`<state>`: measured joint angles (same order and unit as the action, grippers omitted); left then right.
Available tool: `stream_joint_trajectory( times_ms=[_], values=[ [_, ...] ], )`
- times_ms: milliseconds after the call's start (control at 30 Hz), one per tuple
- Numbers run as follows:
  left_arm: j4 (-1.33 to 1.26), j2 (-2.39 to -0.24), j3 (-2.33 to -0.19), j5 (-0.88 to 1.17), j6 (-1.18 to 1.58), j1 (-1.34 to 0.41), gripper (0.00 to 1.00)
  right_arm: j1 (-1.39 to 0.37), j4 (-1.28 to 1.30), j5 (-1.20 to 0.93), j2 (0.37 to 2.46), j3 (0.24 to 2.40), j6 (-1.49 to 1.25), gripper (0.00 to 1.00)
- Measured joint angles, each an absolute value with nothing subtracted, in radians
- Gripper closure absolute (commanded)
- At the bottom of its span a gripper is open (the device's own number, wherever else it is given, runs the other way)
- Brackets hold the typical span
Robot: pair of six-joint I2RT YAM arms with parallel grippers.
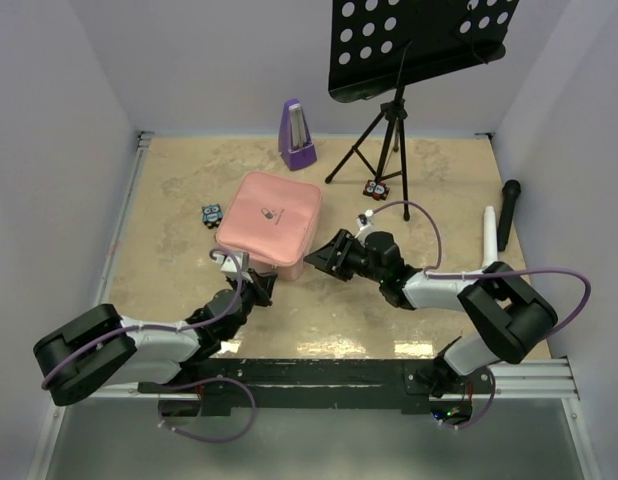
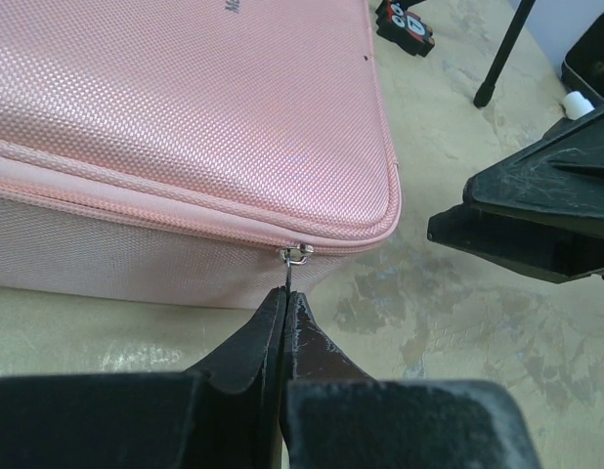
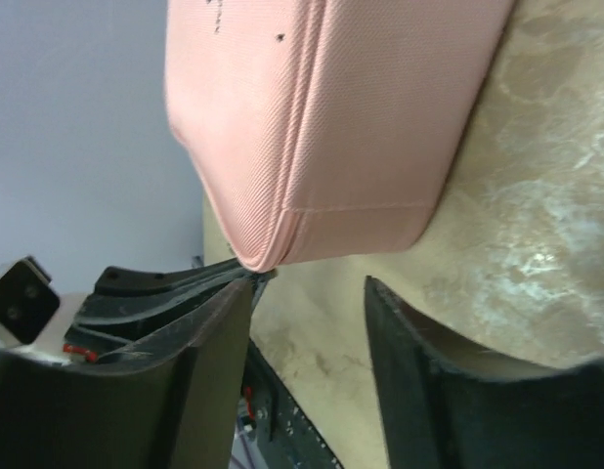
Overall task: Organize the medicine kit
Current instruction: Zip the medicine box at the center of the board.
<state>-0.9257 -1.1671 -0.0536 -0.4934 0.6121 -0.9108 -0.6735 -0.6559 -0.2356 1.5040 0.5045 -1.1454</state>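
Nearest, the left gripper (image 2: 285, 298) reaches in from the near left. Its jaws are pressed together on the thin metal zip pull (image 2: 296, 255) at the near edge of the medicine kit (image 1: 269, 215). In the left wrist view the pull hangs from the zip line just under the lid seam, close to the case's near right corner, and its tab goes down between the two black fingertips.

Just to the right, the right gripper (image 3: 309, 288) points left toward that same corner. Its jaws stand apart with nothing between them. The right wrist view shows the pink corner just beyond the fingertips, but whether they touch it cannot be told.

The medicine kit is a pink square soft case with its lid down. It lies flat on the beige marbled table (image 1: 169, 190), a little left of the middle, and a small logo shows on the lid.

A small blue object (image 1: 211, 213) lies just beside the kit's left edge. A small red object (image 1: 375, 188) lies to the kit's right, by the feet of a black tripod music stand (image 1: 389, 130). A black microphone (image 1: 509, 212) lies near the right wall. Farthest back, a purple metronome (image 1: 296, 135) stands upright near the rear wall.
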Motion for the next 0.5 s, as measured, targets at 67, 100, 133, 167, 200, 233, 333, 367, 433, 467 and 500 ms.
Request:
stream_joint_trajectory(
  times_ms=[67, 100, 133, 167, 200, 233, 333, 367, 433, 467, 500],
  values=[
    [-0.934, -1.184, -0.054, -0.487, 0.607, -0.917, 1.0, -0.682, -0.665, -0.249, 1.504, 0.507, -1.142, 0.34],
    [-0.941, -1.194, -0.054, -0.485, 0.607, -0.92, 1.0, -0.688, -0.662, -0.254, 1.504, 0.511, -1.14, 0.32],
    [-0.947, -1.203, -0.054, -0.484, 0.607, -0.923, 1.0, -0.69, -0.662, -0.256, 1.504, 0.516, -1.14, 0.32],
    [-0.958, -1.214, -0.055, -0.484, 0.606, -0.929, 1.0, -0.695, -0.656, -0.258, 1.504, 0.523, -1.139, 0.32],
    [-0.968, -1.226, -0.057, -0.484, 0.605, -0.933, 1.0, -0.698, -0.651, -0.261, 1.504, 0.532, -1.139, 0.32],
    [-0.974, -1.237, -0.06, -0.485, 0.605, -0.937, 1.0, -0.7, -0.647, -0.262, 1.504, 0.542, -1.136, 0.32],
    [-0.989, -1.269, -0.077, -0.482, 0.604, -0.955, 1.0, -0.701, -0.641, -0.261, 1.51, 0.566, -1.131, 0.33],
    [-0.995, -1.279, -0.083, -0.479, 0.604, -0.963, 1.0, -0.701, -0.641, -0.261, 1.515, 0.573, -1.131, 0.33],
    [-1.003, -1.296, -0.093, -0.474, 0.604, -0.973, 1.0, -0.701, -0.639, -0.261, 1.528, 0.582, -1.131, 0.34],
    [-1.007, -1.303, -0.096, -0.471, 0.604, -0.978, 1.0, -0.702, -0.633, -0.26, 1.536, 0.588, -1.131, 0.34],
    [-1.01, -1.31, -0.099, -0.472, 0.604, -0.982, 1.0, -0.702, -0.624, -0.261, 1.545, 0.596, -1.13, 0.35]
  ],
)
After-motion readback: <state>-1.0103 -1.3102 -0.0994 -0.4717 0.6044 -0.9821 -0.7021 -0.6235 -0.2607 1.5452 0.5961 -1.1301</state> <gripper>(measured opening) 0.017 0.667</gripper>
